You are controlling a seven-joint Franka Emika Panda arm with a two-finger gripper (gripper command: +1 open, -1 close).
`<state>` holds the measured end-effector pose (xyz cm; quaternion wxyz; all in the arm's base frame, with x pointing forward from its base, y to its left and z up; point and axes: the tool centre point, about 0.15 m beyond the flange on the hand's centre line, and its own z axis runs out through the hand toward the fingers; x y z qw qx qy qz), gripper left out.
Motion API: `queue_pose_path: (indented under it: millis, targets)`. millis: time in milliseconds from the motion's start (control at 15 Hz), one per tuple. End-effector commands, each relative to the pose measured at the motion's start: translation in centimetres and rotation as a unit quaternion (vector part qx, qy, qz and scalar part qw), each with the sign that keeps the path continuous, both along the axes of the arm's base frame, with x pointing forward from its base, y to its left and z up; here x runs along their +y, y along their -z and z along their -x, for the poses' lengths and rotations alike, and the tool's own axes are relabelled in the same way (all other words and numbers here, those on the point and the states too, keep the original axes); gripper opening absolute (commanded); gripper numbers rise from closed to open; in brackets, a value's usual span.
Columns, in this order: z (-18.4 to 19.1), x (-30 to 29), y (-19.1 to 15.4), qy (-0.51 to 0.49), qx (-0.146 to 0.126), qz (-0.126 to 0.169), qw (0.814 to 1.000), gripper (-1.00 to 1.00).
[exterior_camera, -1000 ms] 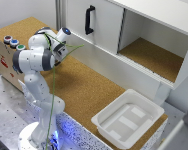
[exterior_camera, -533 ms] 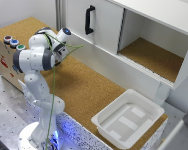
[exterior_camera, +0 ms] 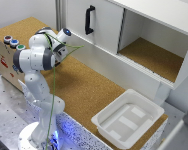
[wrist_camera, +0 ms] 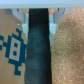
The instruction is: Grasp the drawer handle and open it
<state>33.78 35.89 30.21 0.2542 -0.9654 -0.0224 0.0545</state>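
Observation:
The black D-shaped door handle [exterior_camera: 89, 20] stands upright on the white cabinet door panel [exterior_camera: 105, 27] at the back of the exterior view. My gripper [exterior_camera: 61, 44] sits at the folded arm's end, to the exterior view's left of and lower than the handle, well apart from it. Its fingertips are hidden by the arm there. In the wrist view, the fingers [wrist_camera: 22, 15] appear blurred and closed on a dark object held between them. The handle is out of the wrist view.
A cork-topped table [exterior_camera: 89, 85] lies below the cabinet. An open cabinet compartment [exterior_camera: 151, 55] is to the panel's right. A white plastic tray [exterior_camera: 126, 119] sits at the front right. A cardboard box [exterior_camera: 6, 57] with coloured buttons stands at the left.

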Motion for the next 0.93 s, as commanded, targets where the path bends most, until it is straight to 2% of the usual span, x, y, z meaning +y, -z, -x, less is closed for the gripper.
queue_pose_path:
  millis: [0,867]
  targets:
    - [-0.1,-2.0,2.0,0.008,0.022,-0.048,0.999,-1.0]
    - [-1.0,-6.0,2.8,0.016,0.024,-0.048,0.998,-1.0]
